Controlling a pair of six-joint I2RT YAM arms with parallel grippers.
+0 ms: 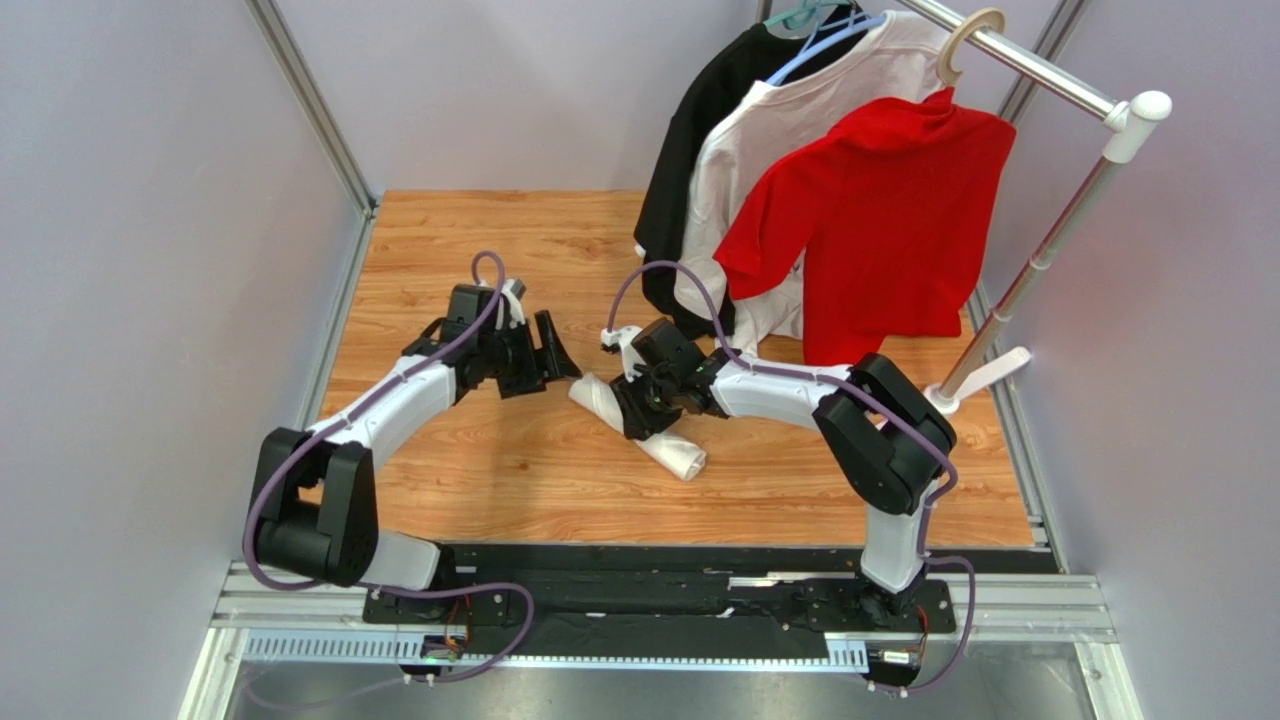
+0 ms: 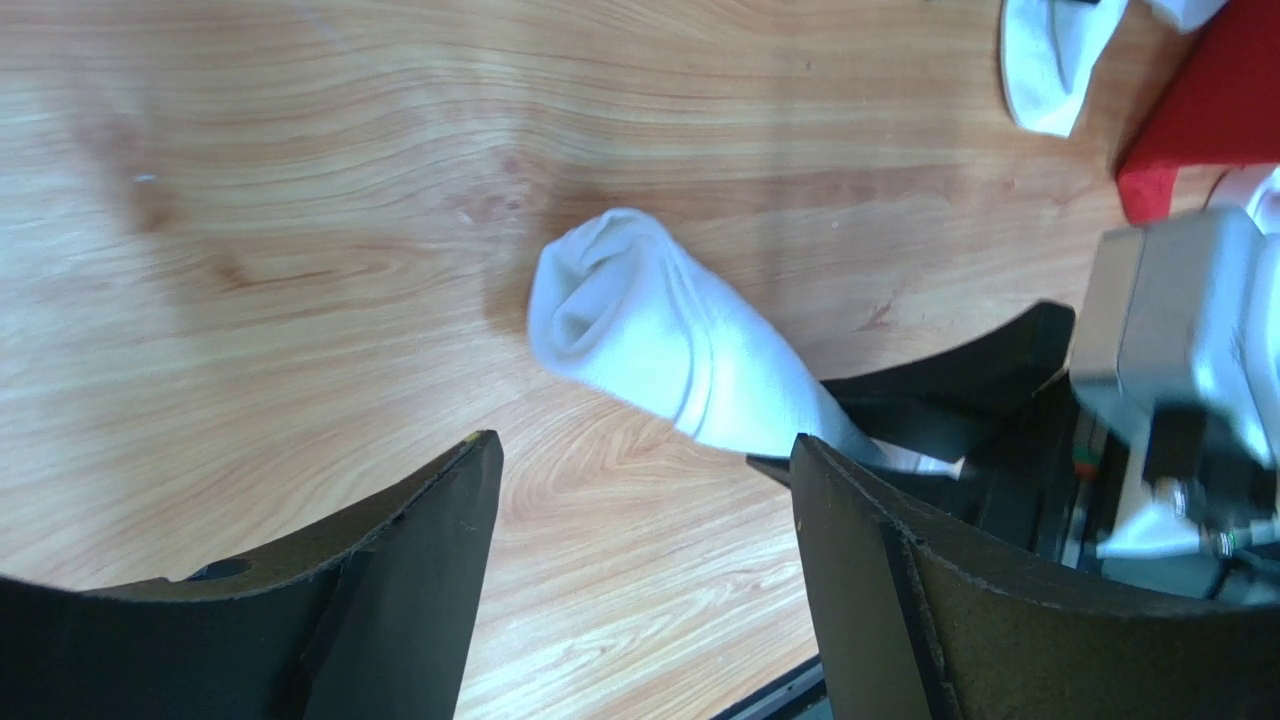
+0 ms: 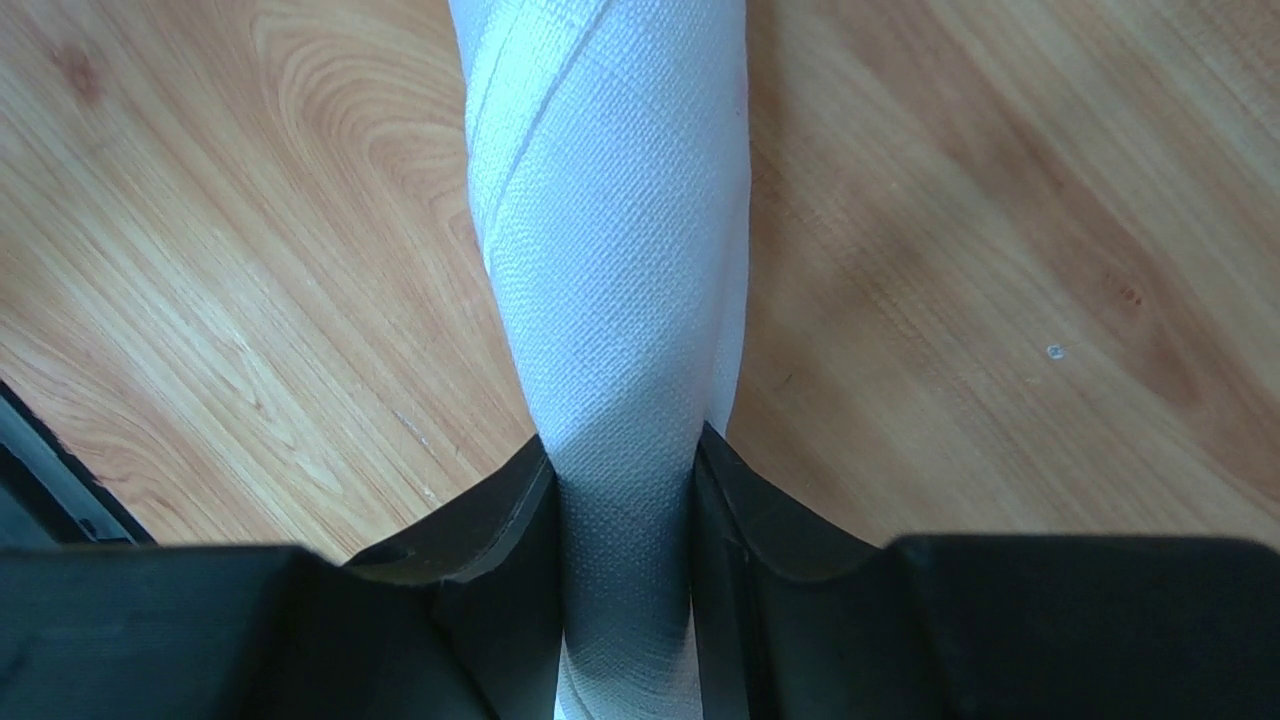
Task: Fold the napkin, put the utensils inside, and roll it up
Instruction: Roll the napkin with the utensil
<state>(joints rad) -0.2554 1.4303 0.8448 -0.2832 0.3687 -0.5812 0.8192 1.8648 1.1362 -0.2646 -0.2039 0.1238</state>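
On the wooden table (image 1: 496,480), just ahead of the two arms, we see the napkin (image 1: 681,453) lying as a tight white roll, angled from far-left to near-right. The right gripper (image 1: 649,408) is clenched around its middle, so in the top view only the roll's two ends show. From the right wrist camera, the black fingers (image 3: 496,525) press into the cloth on both sides, and the roll's near end is cut off by the bottom edge of the frame. The left gripper (image 1: 544,360) stands released, jaws wide, just beside the roll's far-left end and not touching it. In the left wrist view that end shows its spiral of layers, while the rest of the roll vanishes behind a finger of the right gripper. The inside of the roll is hidden in every view, so we cannot tell what it holds. At the far right a red shirt (image 1: 887,225) hangs from a rail, covering part of a paler one behind it.
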